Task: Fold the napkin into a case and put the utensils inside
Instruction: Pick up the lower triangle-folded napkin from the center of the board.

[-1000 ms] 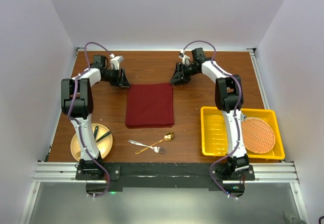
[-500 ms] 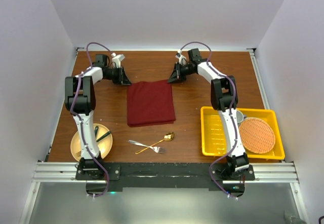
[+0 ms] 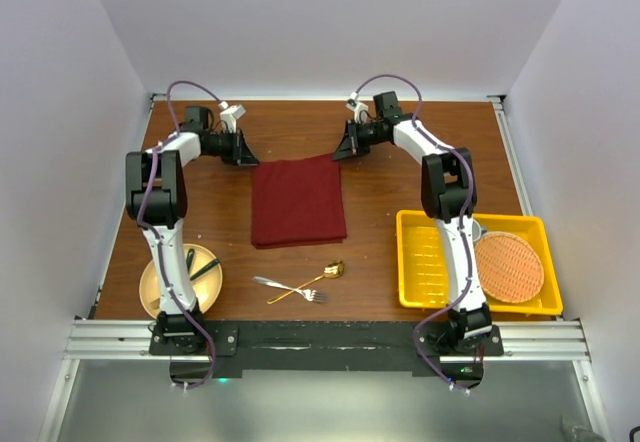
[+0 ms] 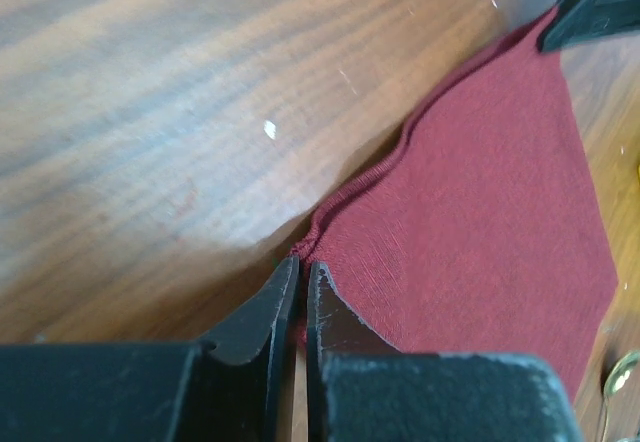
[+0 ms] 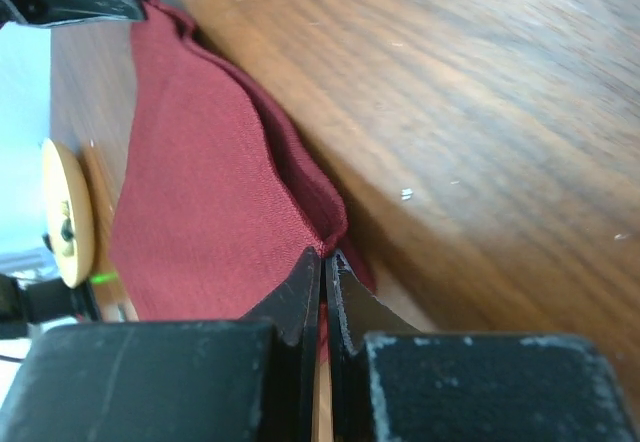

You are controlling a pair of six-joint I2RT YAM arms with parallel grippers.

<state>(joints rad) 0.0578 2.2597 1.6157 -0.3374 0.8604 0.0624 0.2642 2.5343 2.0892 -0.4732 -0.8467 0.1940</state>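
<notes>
napkin (image 3: 298, 202): maroon cloth, a rough rectangle spread flat on the middle of the table (image 3: 400, 172), closer to the far edge than the near one; layered hems show along its far side, puckered at both far corners.
left gripper (image 3: 243, 156): low over the napkin's far left corner, fingers pressed together on it, cloth bunched at the tips (image 4: 302, 262).
right gripper (image 3: 341, 153): at the far right corner, closed tight on a raised pinch of the hem (image 5: 325, 255).
fork (image 3: 268, 282): silver, flat between the napkin and the table's near edge.
spoon (image 3: 334, 270): gold, laid across the fork, bowl toward the right.
yellow tray (image 3: 420, 252): near right corner of the table.
woven mat (image 3: 510, 267): round, orange, in the tray's right half.
plate (image 3: 160, 287): tan, near left corner, carrying green-handled cutlery (image 3: 195, 265).
</notes>
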